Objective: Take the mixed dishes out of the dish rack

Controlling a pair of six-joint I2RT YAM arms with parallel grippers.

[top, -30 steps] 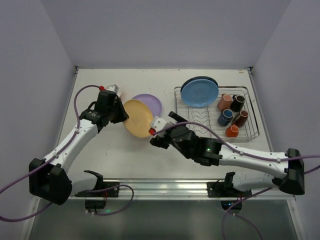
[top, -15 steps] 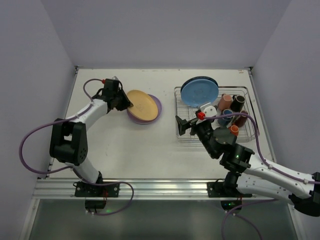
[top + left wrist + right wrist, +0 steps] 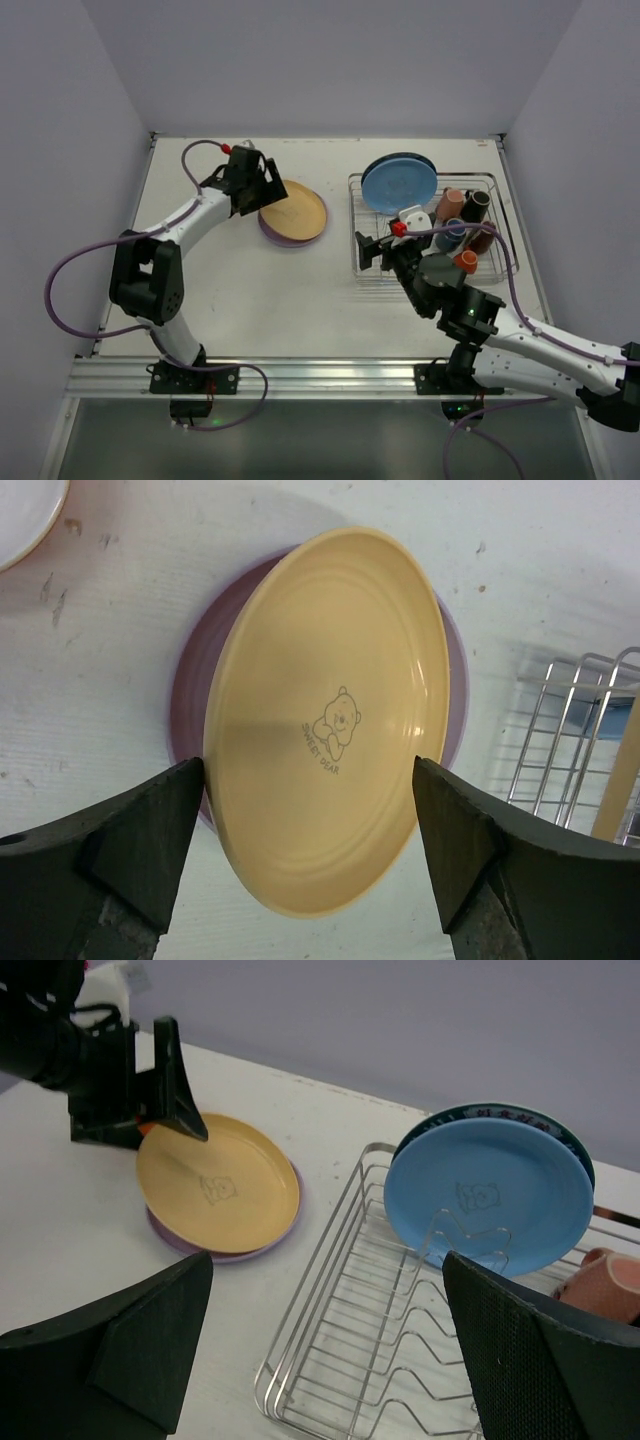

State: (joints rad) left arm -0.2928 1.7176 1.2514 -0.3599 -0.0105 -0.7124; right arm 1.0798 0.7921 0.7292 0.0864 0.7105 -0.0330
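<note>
The yellow plate [image 3: 295, 214] [image 3: 330, 720] lies on the lilac plate [image 3: 268, 228] [image 3: 192, 680] left of the dish rack [image 3: 370, 275] [image 3: 400, 1360]. My left gripper [image 3: 268, 192] [image 3: 310, 825] is open at the plate's left rim, one finger on each side, gripping nothing. A blue plate [image 3: 400, 184] [image 3: 485, 1195] stands upright at the rack's far end, a dark-rimmed plate [image 3: 562, 1128] behind it. Several mugs [image 3: 462, 225] fill the rack's right part. My right gripper [image 3: 372, 250] [image 3: 330, 1350] hangs open and empty over the rack's left dividers.
A white dish edge with an orange rim [image 3: 25, 510] shows beyond the stacked plates in the left wrist view. A pink mug [image 3: 610, 1275] lies to the right of the blue plate. Walls enclose the table on three sides.
The left gripper carried the yellow plate back, laid it on the lilac plate and opened. The right arm swung from the table's middle to the rack, jaws open throughout.
</note>
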